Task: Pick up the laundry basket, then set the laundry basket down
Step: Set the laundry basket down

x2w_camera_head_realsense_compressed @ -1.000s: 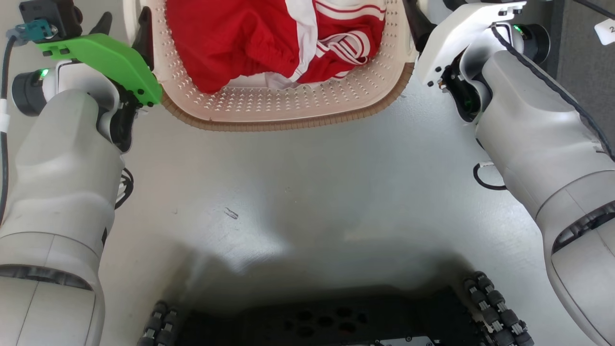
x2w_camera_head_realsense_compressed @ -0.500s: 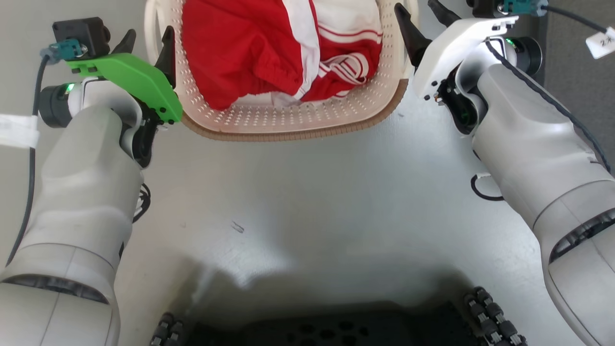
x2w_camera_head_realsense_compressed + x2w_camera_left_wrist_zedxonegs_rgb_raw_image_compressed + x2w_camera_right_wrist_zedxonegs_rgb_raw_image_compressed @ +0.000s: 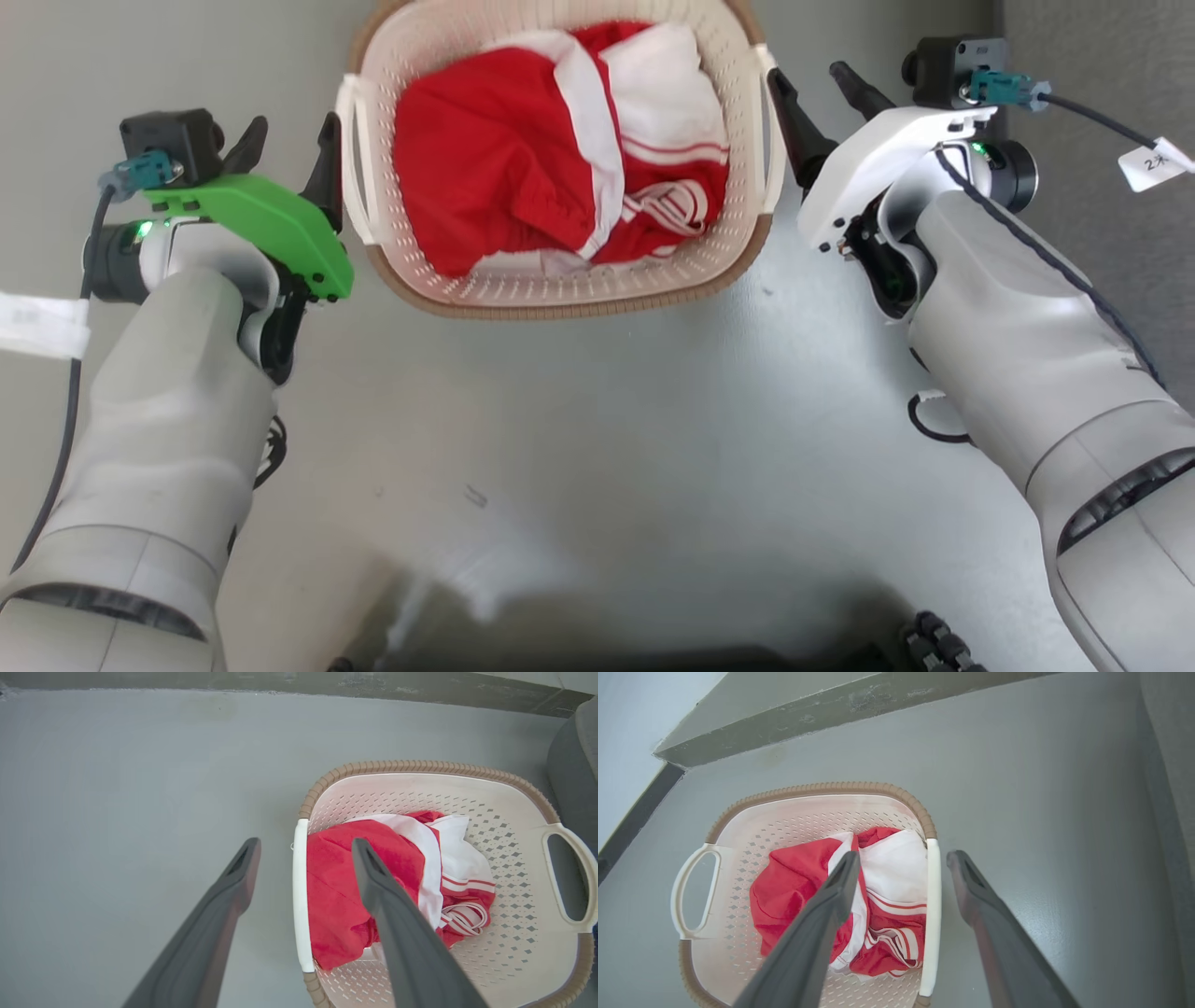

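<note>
Cream plastic: the laundry basket [image 3: 560, 280], brown-rimmed and perforated, sits on the grey floor [image 3: 597, 420] straight ahead of the robot, midway between its two arms.
Load: red-and-white clothes [image 3: 504, 177] heaped inside, below the rim.
Left claw [image 3: 291, 131]: spread wide and holding nothing, its inner finger just beside the basket's left handle [image 3: 351, 168] but apart from it.
Right claw [image 3: 805, 75]: likewise spread and empty, its inner finger just beside the right handle [image 3: 769, 182].
Wrist views: each white handle bar lies lengthwise in the gap between that arm's two fingers, with one finger on the clothes side and the other over bare floor. The tips are above handle height.
Key relation: the handle-to-handle line runs straight across the robot's front, left to right. Each handle therefore lies forward and inward of its own claw, and neither arm is plainly the nearer.
Judgement: nothing grips the basket now. A lift would call for both claws to drop evenly and press together on the bars at once, or the load could tip.
</note>
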